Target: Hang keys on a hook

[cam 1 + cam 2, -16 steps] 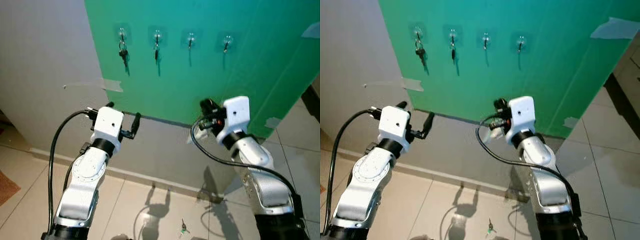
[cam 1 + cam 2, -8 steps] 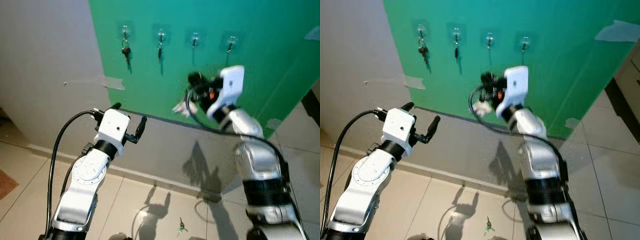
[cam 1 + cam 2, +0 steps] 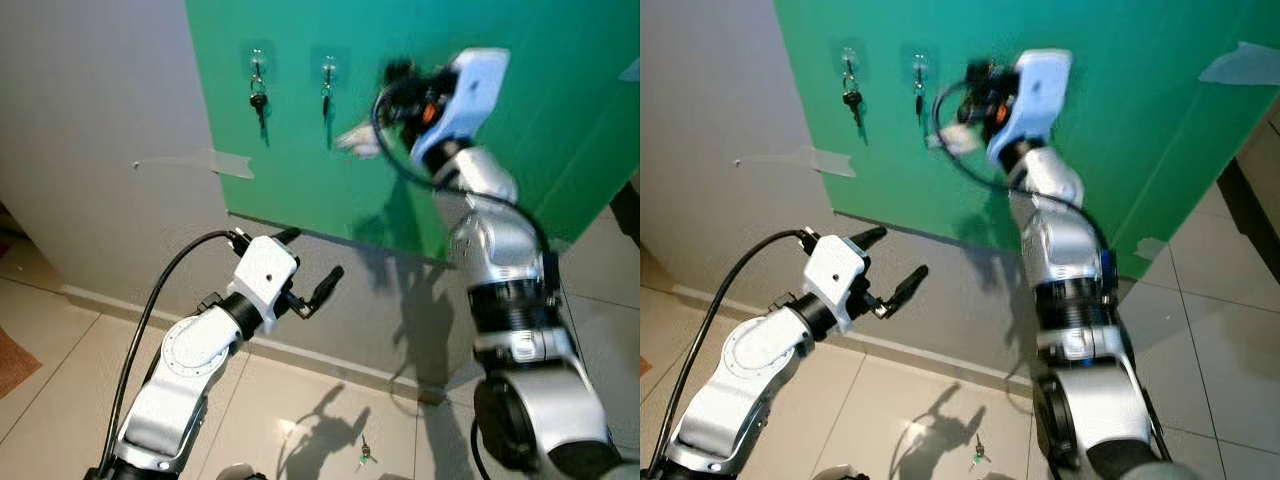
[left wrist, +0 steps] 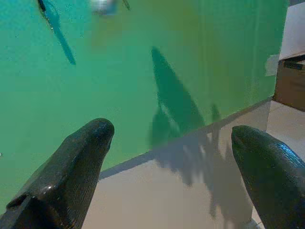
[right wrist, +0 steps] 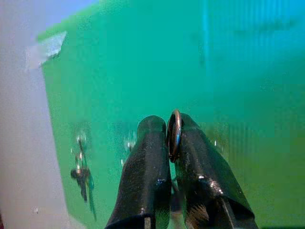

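A green board (image 3: pixel 560 120) on the wall carries a row of clear hooks. The far-left hook (image 3: pixel 258 60) holds a bunch of keys (image 3: pixel 259 100), and the one beside it (image 3: pixel 328 70) holds a single key. My right gripper (image 5: pixel 172 126) is raised in front of the board at hook height, shut on a metal key ring (image 5: pixel 174 131); what hangs below the ring is hidden by the fingers. My right arm (image 3: pixel 470 170) covers the hooks further right. My left gripper (image 3: pixel 310 262) stands open and empty, lower down before the grey wall strip.
A small key (image 3: pixel 365 452) lies on the tiled floor between my arms. A strip of tape (image 3: pixel 225 165) sticks to the board's left edge. The grey wall (image 3: pixel 90 150) runs off to the left. A black cable (image 3: pixel 150 310) loops from my left wrist.
My right arm has swung up from waist height to the row of hooks, still holding the ring. The left arm has shifted slightly right and lower in view.
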`<state>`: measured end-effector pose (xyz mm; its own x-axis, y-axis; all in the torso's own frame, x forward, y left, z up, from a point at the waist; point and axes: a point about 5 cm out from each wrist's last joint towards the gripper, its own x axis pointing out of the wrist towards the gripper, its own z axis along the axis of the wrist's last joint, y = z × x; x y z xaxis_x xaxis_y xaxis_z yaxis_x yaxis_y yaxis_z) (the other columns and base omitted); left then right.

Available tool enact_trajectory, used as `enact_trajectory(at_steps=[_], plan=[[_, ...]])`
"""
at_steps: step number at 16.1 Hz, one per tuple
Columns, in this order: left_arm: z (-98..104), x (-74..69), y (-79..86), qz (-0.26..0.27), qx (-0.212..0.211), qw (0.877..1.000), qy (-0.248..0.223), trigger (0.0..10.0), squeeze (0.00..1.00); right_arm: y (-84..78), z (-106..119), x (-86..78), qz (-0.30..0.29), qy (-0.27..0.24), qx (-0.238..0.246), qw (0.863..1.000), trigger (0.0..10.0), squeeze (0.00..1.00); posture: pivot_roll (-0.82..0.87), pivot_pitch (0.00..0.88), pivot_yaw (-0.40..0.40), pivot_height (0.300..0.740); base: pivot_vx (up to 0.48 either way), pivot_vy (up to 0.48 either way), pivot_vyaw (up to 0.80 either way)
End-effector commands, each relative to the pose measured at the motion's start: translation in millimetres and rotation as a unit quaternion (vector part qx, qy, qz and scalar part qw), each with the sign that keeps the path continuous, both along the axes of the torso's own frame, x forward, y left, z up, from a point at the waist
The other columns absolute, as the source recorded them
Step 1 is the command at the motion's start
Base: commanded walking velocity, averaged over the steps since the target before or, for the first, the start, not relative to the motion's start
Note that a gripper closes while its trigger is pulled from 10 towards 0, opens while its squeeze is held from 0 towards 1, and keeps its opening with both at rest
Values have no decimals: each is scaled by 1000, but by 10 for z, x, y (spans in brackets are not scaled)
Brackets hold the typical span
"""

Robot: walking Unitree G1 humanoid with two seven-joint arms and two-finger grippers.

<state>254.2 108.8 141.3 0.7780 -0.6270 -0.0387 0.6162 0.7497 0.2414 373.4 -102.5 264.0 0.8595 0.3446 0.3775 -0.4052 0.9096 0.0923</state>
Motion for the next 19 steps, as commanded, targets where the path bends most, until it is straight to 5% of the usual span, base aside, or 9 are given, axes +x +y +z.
enact_trajectory(at_steps=[1, 14, 19], plan=[[24, -10, -18, -7, 0, 1000, -3, 10000, 0, -21, 46, 39, -2, -7, 8, 1000, 10000, 0, 42, 0, -36, 718, 0, 0, 0], [37, -21, 27, -9, 16, 1000, -3, 10000, 0, -2, 214, 296, -22, -18, 30, 999, 10000, 0, 65, 0, -36, 718, 0, 0, 0], [33, -6, 34, -10, 19, 1000, 2, 10000, 0, -60, 162, 389, -91, -3, 1, 996, 10000, 0, 60, 0, -25, 718, 0, 0, 0]])
